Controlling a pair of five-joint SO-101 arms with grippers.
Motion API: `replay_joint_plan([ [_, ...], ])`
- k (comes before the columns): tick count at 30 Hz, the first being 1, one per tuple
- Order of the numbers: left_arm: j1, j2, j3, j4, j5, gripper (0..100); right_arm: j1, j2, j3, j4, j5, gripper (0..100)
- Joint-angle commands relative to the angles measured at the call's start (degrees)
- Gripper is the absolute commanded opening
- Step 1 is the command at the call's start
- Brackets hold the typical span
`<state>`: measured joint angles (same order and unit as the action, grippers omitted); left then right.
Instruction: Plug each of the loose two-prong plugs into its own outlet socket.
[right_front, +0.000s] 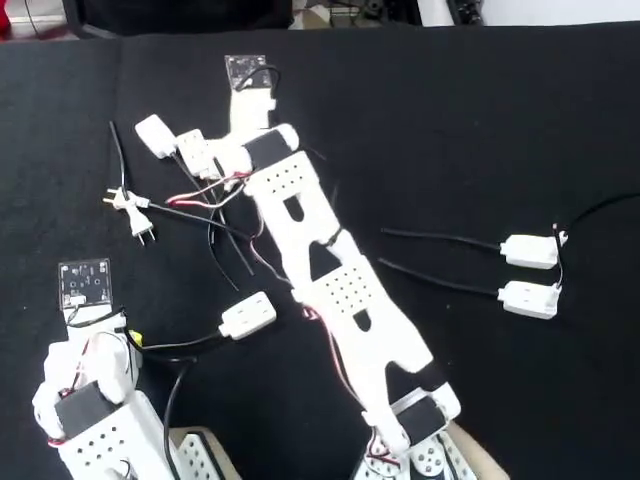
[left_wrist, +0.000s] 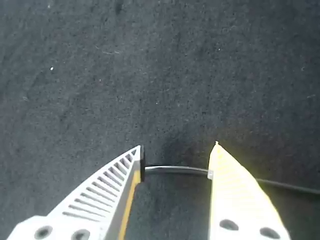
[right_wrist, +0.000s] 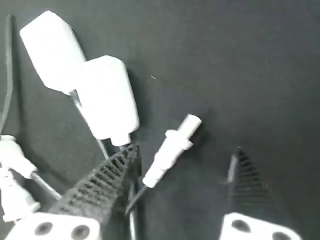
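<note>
left tool (left_wrist: 177, 150) released, astride black cable (left_wrist: 175, 170), cable ends hidden | right tool (right_wrist: 185, 150) released, straddling white plug (right_wrist: 170, 147), prongs hard to make out

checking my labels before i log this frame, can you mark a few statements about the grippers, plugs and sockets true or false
1. The right gripper is open. True.
2. The left gripper is shut on a socket. False: it is open, and a black cable crosses between its fingertips.
3. Two white sockets lie next to each other at the right of the high view. True.
4. Every plug is already in a socket. False: a loose plug lies on the table.
</note>
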<state>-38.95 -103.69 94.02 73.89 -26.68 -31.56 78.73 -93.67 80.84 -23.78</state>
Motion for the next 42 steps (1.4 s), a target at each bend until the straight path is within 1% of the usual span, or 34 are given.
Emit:
replay_joint_plan([
  [1,0.0,-0.5,-0.4,0.1,-0.4,22,-1.0,-0.2,0.2,-3.3,-2.4,30.1],
  [4,-0.2,-0.5,-0.4,0.2,-0.4,22,0.0,0.7,5.3,-6.4,-3.3,29.8],
  [8,-0.2,-0.5,-0.4,0.2,-0.4,22,-0.1,-0.6,10.2,-5.9,-3.3,28.5],
  [10,-0.3,-0.5,-0.4,0.2,-0.4,22,-0.2,-1.1,11.1,-5.3,-3.3,21.5],
  [13,-0.3,-0.5,-0.4,0.2,-0.4,22,0.2,-1.3,11.5,-5.5,-3.3,5.0],
  [14,-0.3,-0.5,-0.4,0.2,-0.4,22,0.4,-1.4,11.5,-5.5,-3.2,0.8],
  [16,-0.4,-0.5,-0.4,0.2,-0.4,22,0.5,-1.4,11.5,-5.5,-2.3,3.8],
  [19,-0.3,-0.5,-0.4,0.2,-0.4,22,0.7,-1.5,11.3,-5.4,-2.1,0.9],
  [28,0.0,-0.5,-0.4,0.0,-0.4,22,0.8,-2.6,1.5,0.5,-2.1,1.1],
  [31,0.0,-0.5,-0.4,0.0,-0.4,22,1.7,-2.9,-2.9,0.7,-2.1,1.1],
  [36,0.0,-0.5,-0.4,-0.1,-0.4,22,4.2,-9.0,-2.2,-3.5,-2.3,1.1],
  [42,0.0,-0.5,-0.4,-0.1,-0.4,22,4.5,-19.4,-2.2,-2.9,-2.2,1.1],
])
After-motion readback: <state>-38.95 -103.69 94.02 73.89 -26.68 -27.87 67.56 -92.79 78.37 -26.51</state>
